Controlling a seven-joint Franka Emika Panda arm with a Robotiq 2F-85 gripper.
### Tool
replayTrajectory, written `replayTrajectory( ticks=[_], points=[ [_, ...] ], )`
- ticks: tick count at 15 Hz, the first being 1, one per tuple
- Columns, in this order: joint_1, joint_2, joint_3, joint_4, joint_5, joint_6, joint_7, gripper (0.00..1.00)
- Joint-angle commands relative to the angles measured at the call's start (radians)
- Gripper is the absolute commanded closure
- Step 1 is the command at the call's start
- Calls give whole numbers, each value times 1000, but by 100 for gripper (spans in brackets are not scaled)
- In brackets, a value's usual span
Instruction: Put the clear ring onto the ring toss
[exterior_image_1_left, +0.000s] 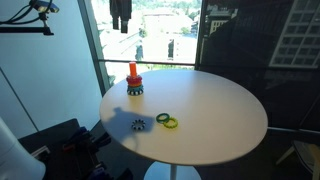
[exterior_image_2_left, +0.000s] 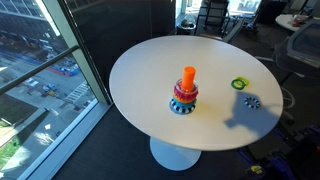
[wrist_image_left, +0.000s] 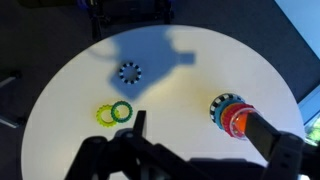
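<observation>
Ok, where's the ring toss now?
The ring toss stands at the right of the wrist view on the white table, apart from the green ring and yellow ring.

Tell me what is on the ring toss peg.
Coloured rings are stacked round the foot of the ring toss peg; its top is bare. What lies under the stack is covered.

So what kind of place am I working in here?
Most likely an office high up in a city building. Floor-to-ceiling windows look down on a street with cars, office chairs stand in the background, and the ring toss sits on a round white meeting table.
</observation>
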Motion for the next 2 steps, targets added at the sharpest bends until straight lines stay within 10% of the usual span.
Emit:
replayTrajectory(
  ticks=[1, 2],
  points=[
    [-12, 2, 10, 1, 3, -2, -3, 0],
    [-11, 4, 11, 3, 3, -3, -3, 0]
  ],
)
